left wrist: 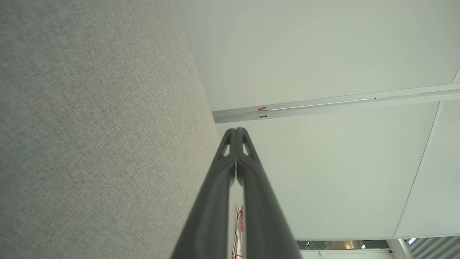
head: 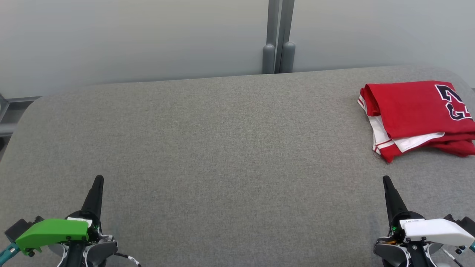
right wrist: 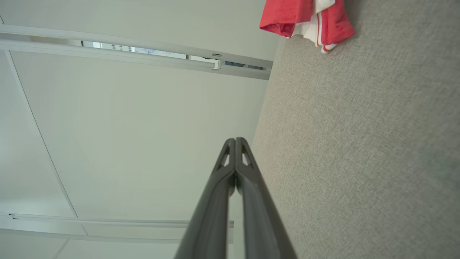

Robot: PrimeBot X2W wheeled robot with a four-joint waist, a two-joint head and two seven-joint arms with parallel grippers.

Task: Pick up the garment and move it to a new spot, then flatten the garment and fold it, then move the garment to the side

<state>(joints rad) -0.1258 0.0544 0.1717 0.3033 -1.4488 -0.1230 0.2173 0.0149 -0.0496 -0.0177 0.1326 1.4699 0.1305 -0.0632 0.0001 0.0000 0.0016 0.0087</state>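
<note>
The garment (head: 415,111) is a red jersey with white trim and dark numbers, lying folded at the far right of the grey fabric surface (head: 222,148); its right edge runs out of the head view. A corner of the garment (right wrist: 305,18) also appears at the top of the right wrist view. My left gripper (head: 98,180) rests at the lower left, shut and empty, far from the garment. Down at the lower right my right gripper (head: 386,180) is shut too, with nothing held, a short way in front of the garment. Both pairs of fingers (left wrist: 236,131) (right wrist: 235,140) are pressed together.
A pale wall with a grey vertical post (head: 278,37) stands behind the surface. The surface's rounded back edge runs across the upper head view, and its left corner drops off near a grey frame (head: 11,111).
</note>
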